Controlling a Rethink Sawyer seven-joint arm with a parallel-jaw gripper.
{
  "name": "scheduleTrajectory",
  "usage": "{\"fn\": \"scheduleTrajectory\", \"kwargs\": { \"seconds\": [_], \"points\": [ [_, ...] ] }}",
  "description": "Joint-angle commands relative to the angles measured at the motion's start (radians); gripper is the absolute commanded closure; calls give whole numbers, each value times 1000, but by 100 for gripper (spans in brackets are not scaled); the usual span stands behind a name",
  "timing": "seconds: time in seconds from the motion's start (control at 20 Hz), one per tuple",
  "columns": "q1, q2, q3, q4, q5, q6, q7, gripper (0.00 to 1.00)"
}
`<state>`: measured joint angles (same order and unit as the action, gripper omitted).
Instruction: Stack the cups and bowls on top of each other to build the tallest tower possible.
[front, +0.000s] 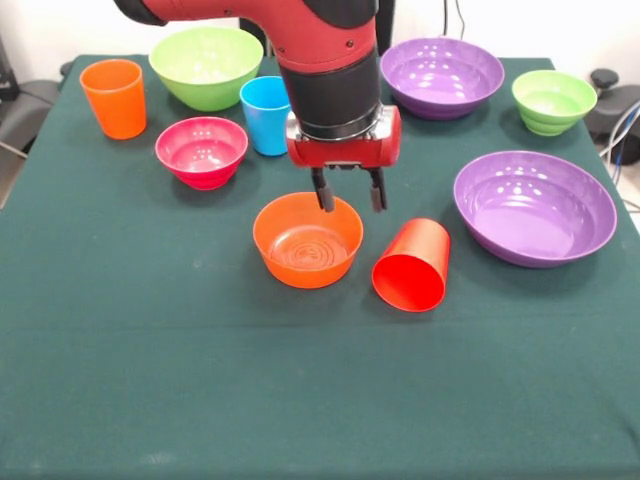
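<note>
On the green-covered counter (150, 400), starting at the far left, an orange cup (114, 97) stands upright near the back edge, its mouth up. Just right of it sits the large lime green bowl (206, 66), and in front of that, nearer the middle, the pink bowl (202, 151) rests upright. A sky blue cup (265, 115) stands between the pink bowl and the arm (320, 60), partly hidden behind the arm's red and black wrist. The arm comes down over the centre, and its gripper (350, 192) hangs with the two dark fingers parted and nothing between them — one finger tip overlaps the back rim of the orange bowl (307, 240), the other sits just off the rim to the right; whether they touch the bowl I cannot tell. The orange bowl stands alone, upright and empty. Right beside it, close to touching, the red cup (412, 266) lies tipped on its side, its open mouth turned toward the front. Behind, past the arm, a purple bowl (442, 76) sits at the back; a second, wider purple bowl (535, 207) lies well to the right — and at the far right rear the small green bowl (553, 101) stands by the counter's edge. Nothing is stacked on anything.
</note>
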<state>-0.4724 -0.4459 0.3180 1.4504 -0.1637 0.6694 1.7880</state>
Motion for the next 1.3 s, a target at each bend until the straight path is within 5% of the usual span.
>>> {"fn": "scheduleTrajectory", "kwargs": {
  "seconds": [0.05,1.3],
  "points": [
    [30,75,21,-91,-43,52,-30,0],
    [51,224,2,-150,-83,-92,-16,0]
  ]
}}
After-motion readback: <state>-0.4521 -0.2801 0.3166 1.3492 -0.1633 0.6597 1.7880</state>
